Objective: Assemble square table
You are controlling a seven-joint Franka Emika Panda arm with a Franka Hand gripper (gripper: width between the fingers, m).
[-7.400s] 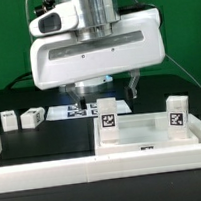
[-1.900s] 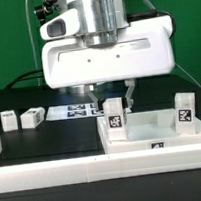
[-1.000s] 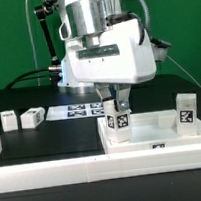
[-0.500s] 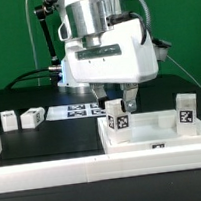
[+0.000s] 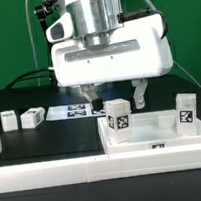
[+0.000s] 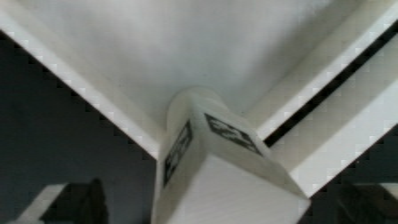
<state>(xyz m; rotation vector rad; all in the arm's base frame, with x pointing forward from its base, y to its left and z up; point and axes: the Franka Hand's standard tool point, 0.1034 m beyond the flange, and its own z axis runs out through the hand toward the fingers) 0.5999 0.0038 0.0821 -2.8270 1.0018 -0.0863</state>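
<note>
The arm is hanging over the middle of the bench, and its gripper is standing wide open: the two fingers are spreading apart on either side of the upright leg block, each showing a clear gap from it, so the claw is gripping nothing. That leg block is standing straight up at the corner of the square top that lies toward the exterior view's left, with its black-and-white tag facing the camera. A second leg block is standing upright at the corner toward the exterior view's right, well apart from the first. The square top itself is lying flat on the black table, on the exterior view's right half, just behind the long white rail running along the near edge. Two loose leg blocks are sitting side by side far off to the exterior view's left, untouched. Beyond the gripper, the marker board is lying flat on the table. From the wrist view, the upright leg block is filling the centre, its tagged faces turned edge-on, with the pale surface of the square top spreading out behind it.
</note>
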